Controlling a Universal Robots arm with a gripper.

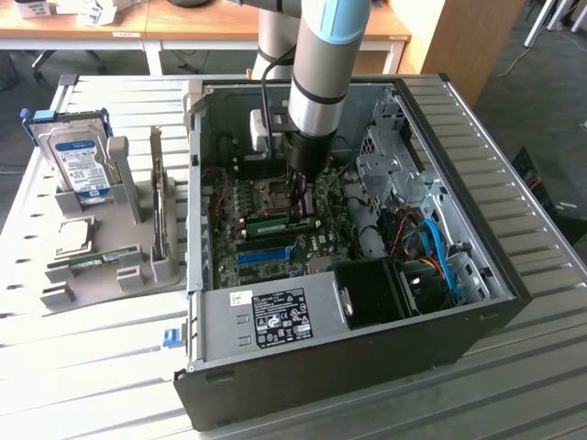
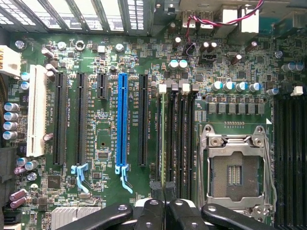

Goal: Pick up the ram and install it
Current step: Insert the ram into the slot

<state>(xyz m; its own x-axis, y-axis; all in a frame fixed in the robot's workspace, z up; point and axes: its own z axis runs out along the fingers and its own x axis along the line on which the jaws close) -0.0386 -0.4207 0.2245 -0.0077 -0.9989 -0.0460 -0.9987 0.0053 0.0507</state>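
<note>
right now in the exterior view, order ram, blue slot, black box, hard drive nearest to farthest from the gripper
1. ram, at the gripper
2. blue slot, beside it
3. black box, case corner
4. hard drive, in the rack

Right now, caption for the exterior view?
Arm inside the open PC case, tool shut over the ram on the motherboard.

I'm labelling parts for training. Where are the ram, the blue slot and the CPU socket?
ram (image 1: 268, 223), exterior view, its green side face.
blue slot (image 2: 122, 120), wrist view, midway along its length.
CPU socket (image 2: 235, 172), wrist view, its central contact field.
</note>
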